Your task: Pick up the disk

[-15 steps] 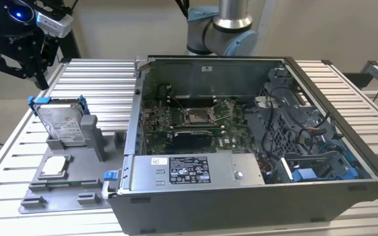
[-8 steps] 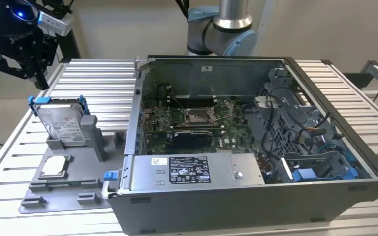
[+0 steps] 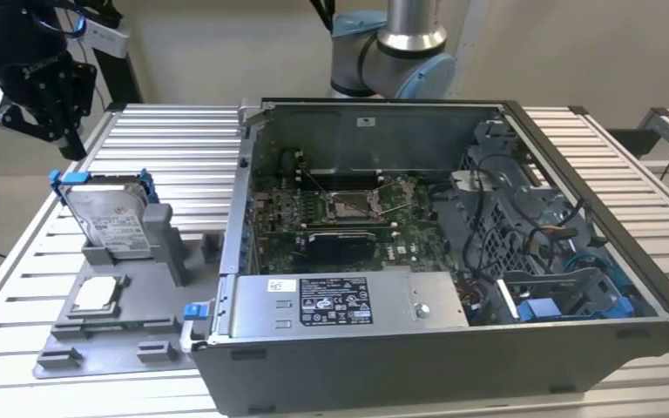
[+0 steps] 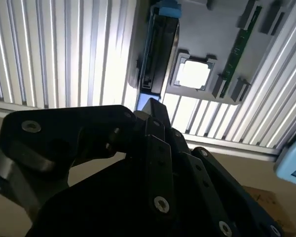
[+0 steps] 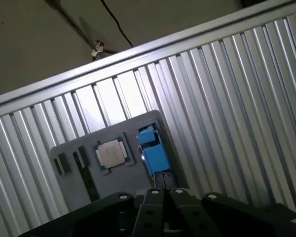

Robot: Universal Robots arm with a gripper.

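Gripper (image 3: 46, 109) hangs above the table (image 3: 160, 139), fingers (image 5: 155, 197) together and empty, at eleven o'clock from the disk (image 3: 114, 216) in the exterior view. The disk stands upright in a grey holder (image 3: 137, 287), untouched. Both wrist views show it edge-on, its near end hidden behind the gripper's dark body.

Exterior view: raised, off the arm, angled down on the ribbed table (image 3: 160, 131) at moderate range. The open computer case (image 3: 428, 348) sits central, the grey holder (image 3: 114, 344) at the exterior view's left.
First and second wrist views: 2 cameras looking down past the gripper (image 5: 163, 195) from well above the table.
Shared by all 3 views: grey holder, disk (image 3: 114, 213), chip (image 3: 94, 294), surrounding table ribs.
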